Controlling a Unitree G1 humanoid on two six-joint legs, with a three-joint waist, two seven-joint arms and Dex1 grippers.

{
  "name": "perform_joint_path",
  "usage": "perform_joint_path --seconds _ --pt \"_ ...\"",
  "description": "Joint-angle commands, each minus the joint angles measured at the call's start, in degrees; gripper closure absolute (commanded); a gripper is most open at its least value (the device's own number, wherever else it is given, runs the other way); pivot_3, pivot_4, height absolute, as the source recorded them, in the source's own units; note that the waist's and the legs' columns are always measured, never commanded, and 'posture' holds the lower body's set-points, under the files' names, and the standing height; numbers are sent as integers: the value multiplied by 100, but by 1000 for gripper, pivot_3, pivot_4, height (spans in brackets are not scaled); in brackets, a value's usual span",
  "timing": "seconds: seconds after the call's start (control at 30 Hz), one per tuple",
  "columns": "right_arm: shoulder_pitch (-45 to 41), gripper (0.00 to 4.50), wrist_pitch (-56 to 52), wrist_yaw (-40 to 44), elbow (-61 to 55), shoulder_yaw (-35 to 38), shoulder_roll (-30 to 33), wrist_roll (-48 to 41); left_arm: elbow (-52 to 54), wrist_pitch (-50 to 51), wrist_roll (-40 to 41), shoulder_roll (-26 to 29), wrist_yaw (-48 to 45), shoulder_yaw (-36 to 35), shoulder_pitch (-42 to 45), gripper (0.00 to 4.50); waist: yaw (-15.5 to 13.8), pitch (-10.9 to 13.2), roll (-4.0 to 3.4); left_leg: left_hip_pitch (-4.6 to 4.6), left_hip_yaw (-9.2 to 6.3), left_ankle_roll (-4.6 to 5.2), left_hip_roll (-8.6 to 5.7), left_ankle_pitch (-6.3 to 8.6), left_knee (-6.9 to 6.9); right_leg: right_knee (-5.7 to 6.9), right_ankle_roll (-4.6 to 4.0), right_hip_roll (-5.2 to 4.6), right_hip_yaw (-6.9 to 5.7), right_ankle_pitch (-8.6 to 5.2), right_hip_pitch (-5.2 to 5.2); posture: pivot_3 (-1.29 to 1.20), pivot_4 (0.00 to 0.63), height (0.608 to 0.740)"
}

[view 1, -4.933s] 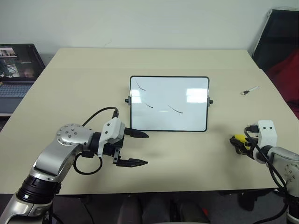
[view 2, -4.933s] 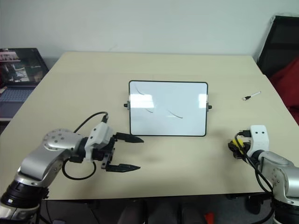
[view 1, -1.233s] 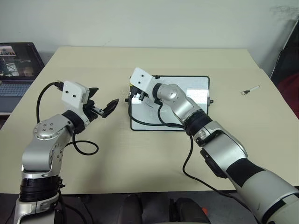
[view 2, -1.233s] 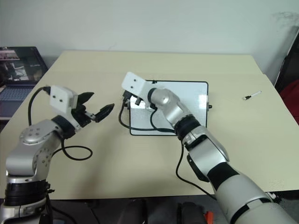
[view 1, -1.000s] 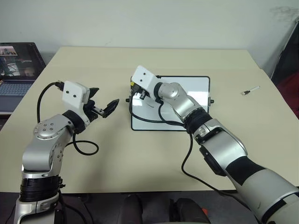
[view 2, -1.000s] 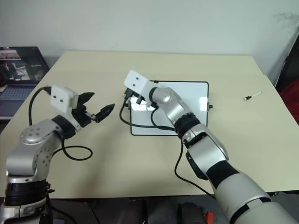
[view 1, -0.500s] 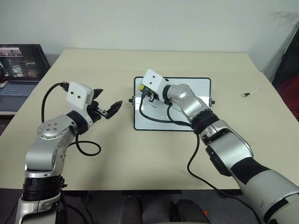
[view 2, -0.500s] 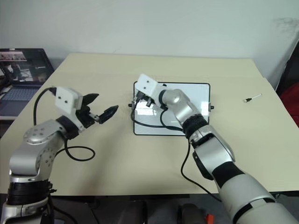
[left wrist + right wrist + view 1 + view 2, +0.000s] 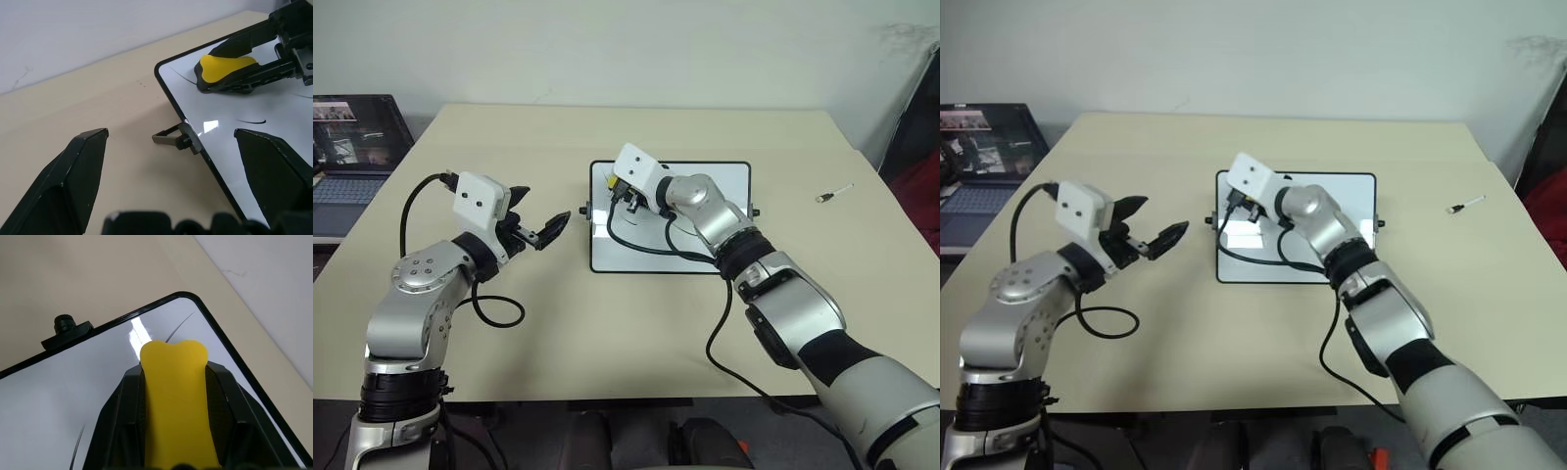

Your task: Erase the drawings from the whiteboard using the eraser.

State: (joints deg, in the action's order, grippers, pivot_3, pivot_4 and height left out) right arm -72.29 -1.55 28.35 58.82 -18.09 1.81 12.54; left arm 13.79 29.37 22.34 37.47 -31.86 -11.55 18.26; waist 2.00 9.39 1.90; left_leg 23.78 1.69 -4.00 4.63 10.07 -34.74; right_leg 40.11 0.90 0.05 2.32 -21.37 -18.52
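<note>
A: Two arms are up over the table (image 9: 607,323). Nearest, at the left of the head view, the left gripper (image 9: 540,221) hangs above the bare tabletop with its two black fingers spread wide and nothing between them. It points toward the whiteboard's left edge but sits apart from it.

B: And the right one?

A: The right gripper (image 9: 620,196) reaches in from the lower right, across to the upper left corner of the whiteboard (image 9: 705,257). Its fingers are clamped tight on the eraser (image 9: 178,396), whose yellow end pokes out past the fingertips.

B: Is the eraser on the board?

A: It looks to be at or just over the glossy surface in that corner; I can't tell for certain whether it presses down. One of the drawings (image 9: 177,326), a thin curved stroke, runs right up to the eraser's tip. Another stroke (image 9: 250,121) lies lower on the board, nearer the frame knob (image 9: 182,142).

B: So which step is this?

A: Wiping, I'd judge, and early in it, since strokes remain. The next move calls for pushing the eraser flat over that corner stroke, then sweeping toward the lower ones.

B: Anything farther back?

A: A pen (image 9: 833,193) lies at the right of the table, and a laptop (image 9: 347,147) sits at the far left edge.
</note>
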Motion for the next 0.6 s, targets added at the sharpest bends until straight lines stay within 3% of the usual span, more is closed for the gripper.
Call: perform_joint_path --seconds 0.03,0.6 --pt "-241 3192 75 -277 371 73 -33 124 280 -76 -8 -1 11 -52 22 0 7 10 2 0 1 0 1 0 1 0 0 0 2 0 -3 0 150 740" --pt "-752 3193 653 -837 811 204 -404 213 334 -52 5 -36 -5 -14 -34 0 46 42 15 17 21 -2 2 -1 38 -9 -1 0 22 0 -43 0 150 740"
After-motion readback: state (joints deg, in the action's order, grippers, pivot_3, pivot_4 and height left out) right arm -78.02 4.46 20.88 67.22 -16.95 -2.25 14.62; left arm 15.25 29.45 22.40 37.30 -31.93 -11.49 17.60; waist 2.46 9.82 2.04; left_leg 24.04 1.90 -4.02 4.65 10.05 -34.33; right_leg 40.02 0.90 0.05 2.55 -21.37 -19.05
